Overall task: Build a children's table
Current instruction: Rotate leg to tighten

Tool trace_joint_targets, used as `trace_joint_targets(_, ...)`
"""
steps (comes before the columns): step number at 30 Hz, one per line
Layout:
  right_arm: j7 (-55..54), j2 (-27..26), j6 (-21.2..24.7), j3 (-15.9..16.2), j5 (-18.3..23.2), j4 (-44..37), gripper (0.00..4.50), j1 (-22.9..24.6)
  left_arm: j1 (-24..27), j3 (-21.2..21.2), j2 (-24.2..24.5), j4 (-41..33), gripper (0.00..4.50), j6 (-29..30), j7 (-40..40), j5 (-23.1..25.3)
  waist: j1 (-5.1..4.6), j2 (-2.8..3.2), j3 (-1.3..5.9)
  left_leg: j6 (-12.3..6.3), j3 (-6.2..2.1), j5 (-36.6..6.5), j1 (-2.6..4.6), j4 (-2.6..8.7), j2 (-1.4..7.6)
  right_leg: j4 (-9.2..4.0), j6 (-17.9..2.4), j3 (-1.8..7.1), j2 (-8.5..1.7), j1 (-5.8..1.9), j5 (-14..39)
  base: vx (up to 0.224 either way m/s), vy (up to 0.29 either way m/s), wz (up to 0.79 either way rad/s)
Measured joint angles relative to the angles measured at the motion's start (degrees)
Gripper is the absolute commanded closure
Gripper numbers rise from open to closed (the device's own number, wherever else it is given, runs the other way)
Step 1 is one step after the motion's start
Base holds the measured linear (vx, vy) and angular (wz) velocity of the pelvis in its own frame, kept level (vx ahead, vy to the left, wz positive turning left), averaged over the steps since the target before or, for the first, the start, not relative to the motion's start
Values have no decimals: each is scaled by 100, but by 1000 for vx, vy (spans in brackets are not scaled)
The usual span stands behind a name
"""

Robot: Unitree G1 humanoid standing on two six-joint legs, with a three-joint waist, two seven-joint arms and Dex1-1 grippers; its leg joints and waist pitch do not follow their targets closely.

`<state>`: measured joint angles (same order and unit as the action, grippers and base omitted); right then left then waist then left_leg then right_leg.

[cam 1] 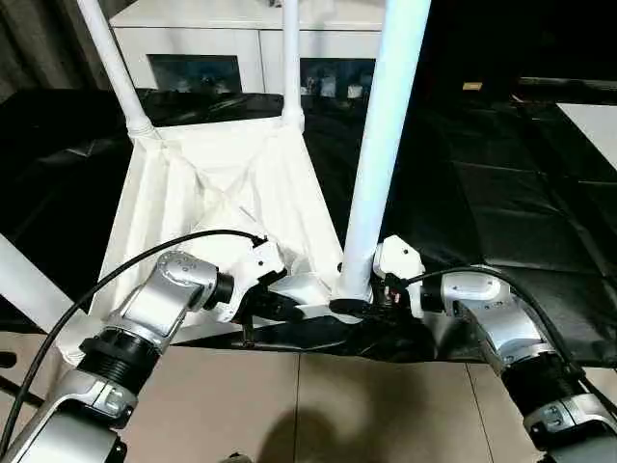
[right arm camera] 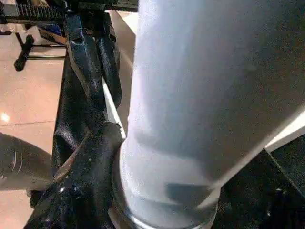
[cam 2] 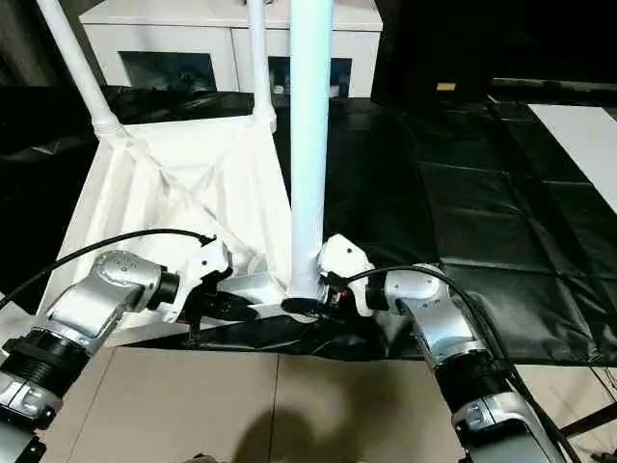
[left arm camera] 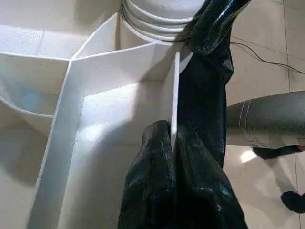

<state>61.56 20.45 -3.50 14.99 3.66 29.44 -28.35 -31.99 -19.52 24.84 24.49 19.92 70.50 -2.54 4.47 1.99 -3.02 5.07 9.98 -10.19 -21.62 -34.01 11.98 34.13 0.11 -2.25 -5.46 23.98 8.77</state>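
Observation:
The children's table top [cam 1: 193, 183] lies upside down on the black work table, with its ribbed underside facing up. Two white legs [cam 1: 116, 68] [cam 1: 291, 58] stand in its far corner sockets. A third leg [cam 1: 386, 125] rises from the near right socket [cam 1: 352, 301]. My left gripper [left arm camera: 172, 131] is shut on the thin near rim of the top, just left of that socket. My right gripper [cam 1: 371, 297] sits at the base of the near leg [right arm camera: 200, 95], touching it from the right.
The black-covered work table [cam 1: 501, 193] stretches to the right and back. Behind it stands a white cabinet with glass doors [cam 1: 241, 48]. Tiled floor [cam 1: 289, 405] lies below the table's near edge. A white bar [cam 1: 24, 280] crosses the left edge.

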Motion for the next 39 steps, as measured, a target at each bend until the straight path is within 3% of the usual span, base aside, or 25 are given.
trace_joint_targets(5, -810, -387, 130, -214, -103, 294, 176, -87, -76, 119, -227, 175, 450, 75, -535, 68, -93, -2, 1, 1, -2, 0, 9, -3, -1, 8, -3, 2, 2, -6, -2, 0, 0, 0)
trace_joint_targets(12, -3196, -1136, 857, -863, -254, 780, 177, -376, -705, 329, -1241, 1137, 450, 331, -2112, 254, -181, 12, 6, 3, -7, 1, 21, 0, -7, 6, -1, 4, 3, -11, -4, 0, 0, 0)
trace_joint_targets(15, -4721, -1660, 1223, -1218, -358, 1232, 178, -771, -1145, 403, -1726, 1919, 450, 169, -2956, 348, -209, 30, 10, 3, -16, 1, 28, 1, -9, 3, 26, 2, 7, -21, 12, 0, 0, 0)
trace_joint_targets(20, -5681, -1902, 1278, -1282, -568, 1611, 178, -1049, -1369, 437, -2027, 2386, 450, -23, -3394, 402, -228, 68, 31, 3, -18, 0, 29, 1, -15, -11, 27, 3, 4, -37, 13, 0, 0, 0)
trace_joint_targets(21, -5690, -1907, 1280, -1293, -581, 1641, 178, -1073, -1386, 464, -2043, 2425, 450, -31, -3401, 412, -229, 71, 33, 3, -18, 0, 30, 1, -15, -12, 26, 2, 4, -39, 12, 0, 0, 0)
trace_joint_targets(23, -5665, -1931, 1260, -1398, -555, 1641, 122, -1070, -1418, 479, -2055, 2480, 450, -52, -3401, 421, -227, 75, 34, 3, -19, 0, 29, 1, -14, -11, 25, 1, 3, -40, 12, 0, 0, 0)
trace_joint_targets(24, -5621, -1931, 1214, -1429, -549, 1635, 122, -1054, -1432, 479, -2054, 2508, 450, -74, -3401, 434, -228, 86, 32, 3, -21, 0, 28, 1, -14, -14, 25, 0, 3, -40, 12, 0, 0, 0)
trace_joint_targets(28, -5179, -1930, 970, -1348, -467, 1475, 65, -919, -1437, 494, -1888, 2556, 450, -227, -3466, 479, -308, 95, 27, 3, -28, 0, 16, 2, -12, -12, 25, -9, 7, -26, 10, 0, 0, 0)
trace_joint_targets(33, -4342, -1637, 788, -1026, -424, 1133, 65, -747, -1316, 499, -1664, 2340, 450, -244, -3271, 481, -387, 93, 25, 3, -42, 0, 7, 11, -9, -7, 3, -23, 12, -8, -9, 0, 0, 0)
trace_joint_targets(35, -3384, -1225, 686, -771, -383, 755, 65, -480, -1061, 453, -1312, 1938, 450, -293, -2645, 433, -395, 94, 26, 3, -43, 0, 5, 15, -5, -4, -6, -28, 13, -3, -15, 0, 0, 0)
trace_joint_targets(39, -2154, -709, 577, -560, -208, 318, 65, -191, -738, 386, -826, 1444, 450, -385, -1813, 298, -362, 94, 25, 1, -42, 1, -12, 17, 2, -8, 1, -36, 16, 11, -9, 0, 0, 0)
